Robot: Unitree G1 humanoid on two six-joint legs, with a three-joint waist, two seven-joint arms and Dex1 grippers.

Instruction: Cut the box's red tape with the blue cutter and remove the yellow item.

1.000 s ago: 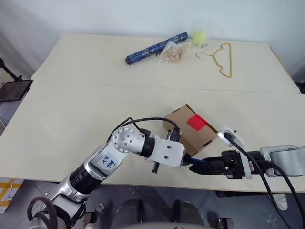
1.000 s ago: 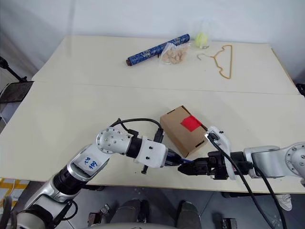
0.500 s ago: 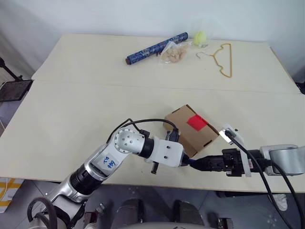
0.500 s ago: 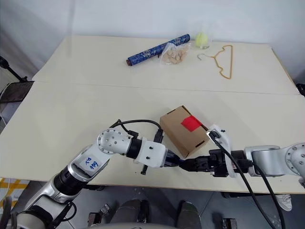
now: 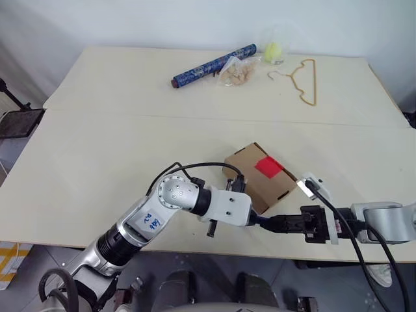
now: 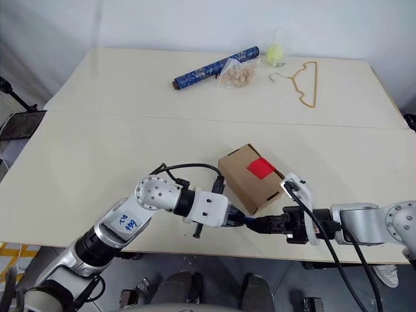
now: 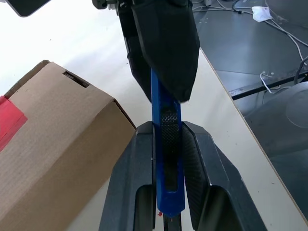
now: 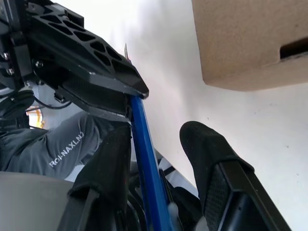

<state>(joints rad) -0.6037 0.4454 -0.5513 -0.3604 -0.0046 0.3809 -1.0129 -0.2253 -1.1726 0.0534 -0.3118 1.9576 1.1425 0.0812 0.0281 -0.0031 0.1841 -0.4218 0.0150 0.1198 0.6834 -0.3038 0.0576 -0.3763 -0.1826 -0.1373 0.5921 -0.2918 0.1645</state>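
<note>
Spanning pale cream table (image 5: 97,149) (seam across), white wall (image 5: 162,19) behind

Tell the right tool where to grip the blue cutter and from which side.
Grip the bare blue shaft sticking out past the left tool, coming end-on from the opposite side. It is slim and straight, so the right tool should close across its narrow width.

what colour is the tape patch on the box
Bright red tape patch on the brown box, clearest in the left eye view.
</note>
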